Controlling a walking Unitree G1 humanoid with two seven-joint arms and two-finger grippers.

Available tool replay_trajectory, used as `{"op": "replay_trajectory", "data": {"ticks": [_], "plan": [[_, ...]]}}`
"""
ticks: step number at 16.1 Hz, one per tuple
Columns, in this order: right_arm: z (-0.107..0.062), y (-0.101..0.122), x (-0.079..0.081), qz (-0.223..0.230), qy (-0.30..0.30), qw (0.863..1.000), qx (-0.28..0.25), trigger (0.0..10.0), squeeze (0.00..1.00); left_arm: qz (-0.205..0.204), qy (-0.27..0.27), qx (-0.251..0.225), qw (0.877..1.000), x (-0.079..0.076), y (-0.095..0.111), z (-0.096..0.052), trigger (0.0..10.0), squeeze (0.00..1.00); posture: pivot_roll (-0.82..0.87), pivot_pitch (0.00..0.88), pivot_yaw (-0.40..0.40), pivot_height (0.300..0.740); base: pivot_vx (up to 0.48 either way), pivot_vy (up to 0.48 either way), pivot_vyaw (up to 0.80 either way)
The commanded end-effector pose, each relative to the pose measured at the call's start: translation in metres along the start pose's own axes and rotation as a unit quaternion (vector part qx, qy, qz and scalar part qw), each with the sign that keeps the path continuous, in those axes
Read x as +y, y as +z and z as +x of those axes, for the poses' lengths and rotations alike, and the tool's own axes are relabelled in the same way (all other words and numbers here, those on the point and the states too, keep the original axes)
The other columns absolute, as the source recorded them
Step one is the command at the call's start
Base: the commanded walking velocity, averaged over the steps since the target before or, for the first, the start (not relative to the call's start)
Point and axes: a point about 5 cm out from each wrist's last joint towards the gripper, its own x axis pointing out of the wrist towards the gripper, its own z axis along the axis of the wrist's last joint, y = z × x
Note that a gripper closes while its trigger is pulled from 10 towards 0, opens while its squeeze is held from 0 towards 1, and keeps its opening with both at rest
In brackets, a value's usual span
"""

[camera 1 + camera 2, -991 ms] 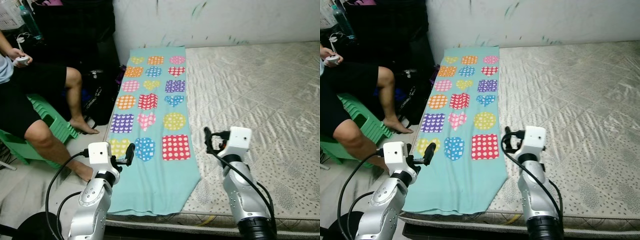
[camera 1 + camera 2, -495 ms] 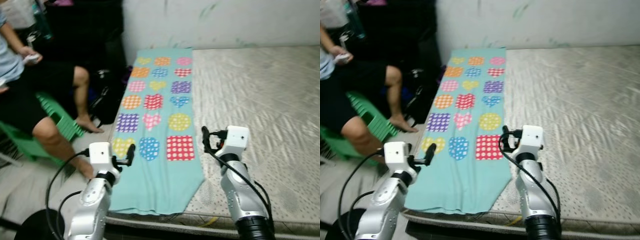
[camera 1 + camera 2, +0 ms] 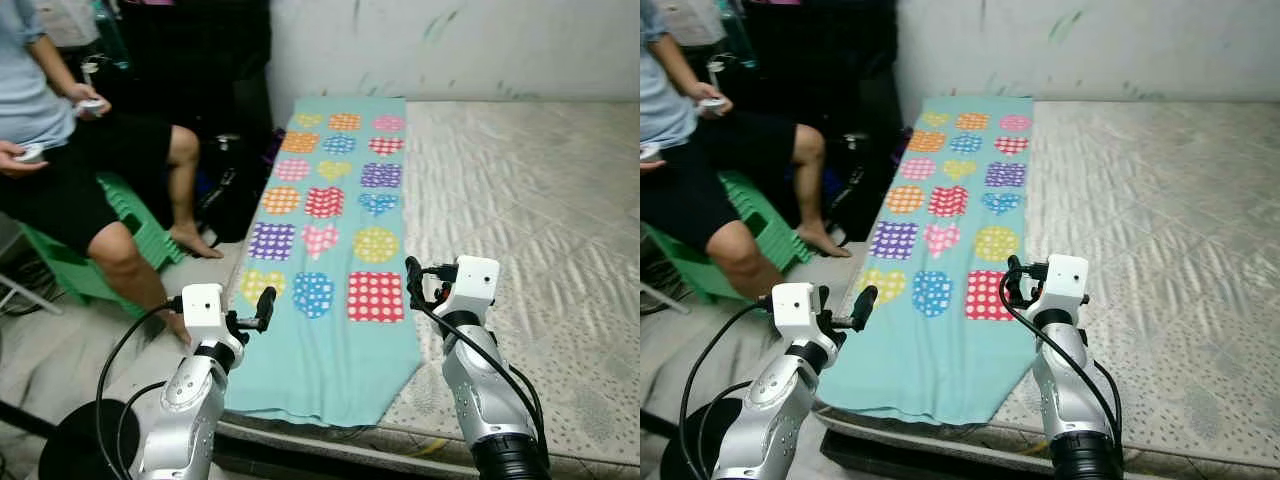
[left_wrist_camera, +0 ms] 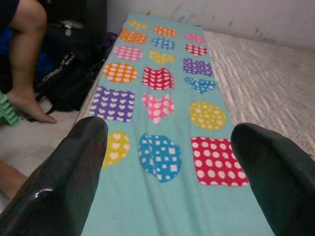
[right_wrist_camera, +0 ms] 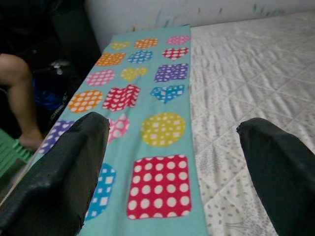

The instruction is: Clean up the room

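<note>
A turquoise cloth [image 3: 335, 250] patterned with dotted hearts, squares and circles lies along the left edge of a pale quilted mattress [image 3: 540, 200], its near end hanging over the front edge. My left gripper [image 3: 262, 308] is held open above the cloth's near left corner, holding nothing. My right gripper [image 3: 413, 282] is open over the cloth's near right edge, beside the red dotted square [image 3: 375, 296]. In the wrist views the cloth [image 4: 162, 128] [image 5: 147, 113] stretches away between each pair of black fingers.
A person [image 3: 70, 190] sits on a green plastic stool [image 3: 120, 250] to the left of the bed, holding a small controller, bare feet on the floor. A dark bag [image 3: 235, 190] lies against the bed's side. A marked white wall [image 3: 450, 50] runs behind the mattress.
The camera has swung to the left, so the whole scene sits further right and more of the seated person shows. Both arms keep the same pose over the cloth.
</note>
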Motion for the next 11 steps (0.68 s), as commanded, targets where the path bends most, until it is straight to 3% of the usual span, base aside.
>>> {"op": "replay_trajectory", "data": {"ticks": [1, 11], "plan": [[0.0016, 0.0022, 0.0047, -0.002, 0.007, 1.000, -0.005, 10.0, 0.00, 0.001, -0.008, -0.001, 1.000, 0.0017, 0.0010, -0.0015, 10.0, 0.00, -0.10, 0.000, 0.097, 0.740, 0.000, 0.000, 0.00], [0.0006, -0.0001, 0.0084, -0.004, 0.019, 1.000, -0.006, 10.0, 0.00, -0.001, -0.008, -0.002, 1.000, 0.0023, 0.0008, -0.0025, 10.0, 0.00, -0.10, 0.000, 0.095, 0.740, 0.000, 0.000, 0.00]]}}
